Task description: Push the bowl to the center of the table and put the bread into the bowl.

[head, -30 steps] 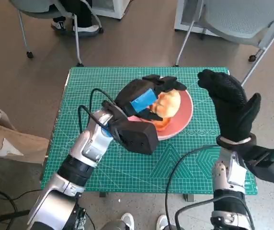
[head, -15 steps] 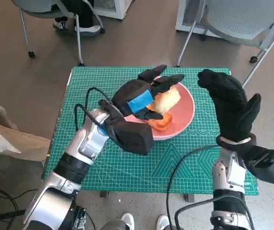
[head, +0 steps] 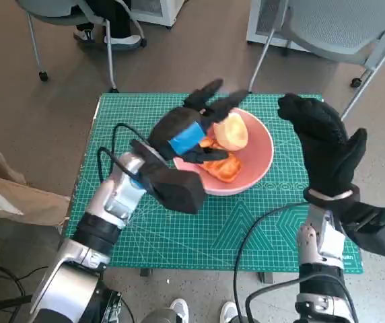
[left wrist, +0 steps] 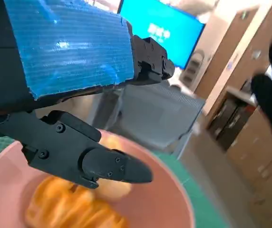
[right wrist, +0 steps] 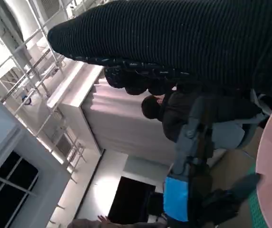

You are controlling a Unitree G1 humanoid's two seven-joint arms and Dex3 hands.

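On the green cutting mat (head: 179, 235) that covers the table, seen from the head view, a pink bowl (head: 256, 165) sits toward the far middle, holding a pale round bread (head: 231, 131) and an orange-brown bread (head: 221, 165) beside it. Over the bowl's near-left rim hangs the left hand (head: 186, 134), blue tape on its back, its black fingers (head: 206, 94) spread apart above the bread and closed on nothing. To the right of the bowl, the right hand (head: 324, 145) in its black knitted glove stands upright and apart from it, fingers loosely extended, empty. Grey chairs (head: 344, 30) stand on the floor past the table, and a person's feet (head: 122, 40) show at the far left.

From the left wrist view, the left hand's taped back (left wrist: 69, 47) fills the upper part, and one black finger (left wrist: 86, 156) reaches out over the pink bowl (left wrist: 174, 199), clear of the orange-brown bread (left wrist: 69, 209) lying inside. The pale bread (left wrist: 114, 187) shows just behind that finger. A blue screen (left wrist: 169, 33) glows in the background.

From the right wrist view, the glove of the right hand (right wrist: 183, 38) runs as a dark band across the top; how its fingers lie cannot be told here. The bowl's pink edge (right wrist: 271, 175) shows at one side, a person (right wrist: 183, 114) sits beyond, and the left hand's blue tape (right wrist: 176, 199) is visible.
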